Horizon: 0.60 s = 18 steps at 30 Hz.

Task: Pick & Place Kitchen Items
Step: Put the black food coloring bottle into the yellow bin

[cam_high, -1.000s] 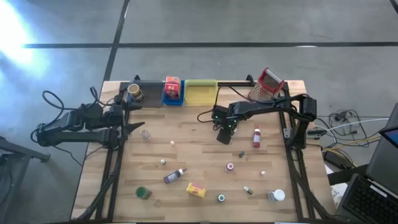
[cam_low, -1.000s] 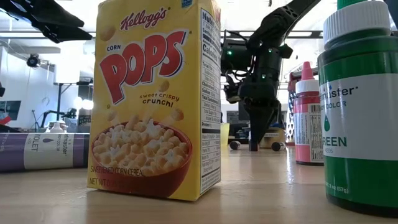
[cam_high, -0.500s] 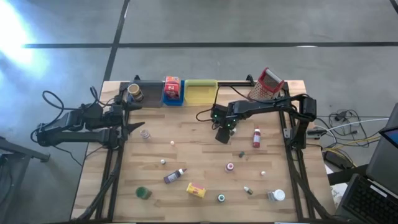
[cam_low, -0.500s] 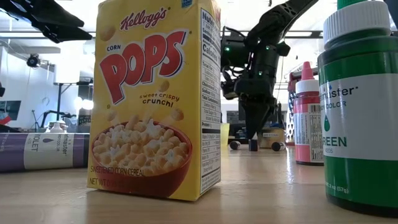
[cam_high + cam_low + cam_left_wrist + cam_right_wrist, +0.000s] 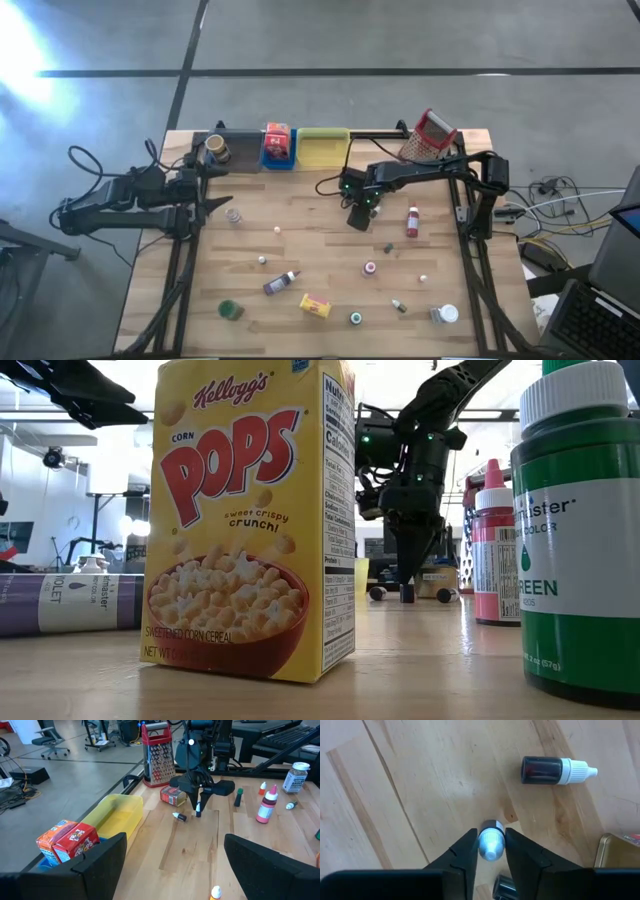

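The right gripper (image 5: 491,851) clasps a small bottle (image 5: 491,841) near the table's (image 5: 300,240) middle; the left gripper (image 5: 222,203) waits agape; most items lie unsorted

I am looking into a lab or workshop: a bare concrete floor (image 5: 400,40) is stretching around the wooden surface (image 5: 320,255), cables (image 5: 545,190) are trailing off its side, and office chairs (image 5: 47,742), keyboards (image 5: 295,732) and black metal frames (image 5: 280,762) are crowding the room behind.
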Each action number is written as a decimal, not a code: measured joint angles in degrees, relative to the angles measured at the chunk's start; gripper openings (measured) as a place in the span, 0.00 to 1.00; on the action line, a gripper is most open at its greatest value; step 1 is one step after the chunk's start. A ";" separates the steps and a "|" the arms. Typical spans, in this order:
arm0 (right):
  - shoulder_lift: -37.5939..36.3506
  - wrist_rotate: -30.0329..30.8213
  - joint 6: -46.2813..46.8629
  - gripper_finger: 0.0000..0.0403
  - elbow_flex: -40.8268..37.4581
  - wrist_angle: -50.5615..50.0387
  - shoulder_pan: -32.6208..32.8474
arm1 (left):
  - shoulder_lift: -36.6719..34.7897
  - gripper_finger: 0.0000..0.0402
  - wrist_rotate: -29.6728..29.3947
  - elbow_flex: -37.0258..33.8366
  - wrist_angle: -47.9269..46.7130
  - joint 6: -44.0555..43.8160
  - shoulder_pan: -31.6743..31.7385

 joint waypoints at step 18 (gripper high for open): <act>0.00 -0.07 -0.22 0.19 0.02 -0.02 0.00 | 0.00 0.85 0.02 0.00 0.00 0.00 0.00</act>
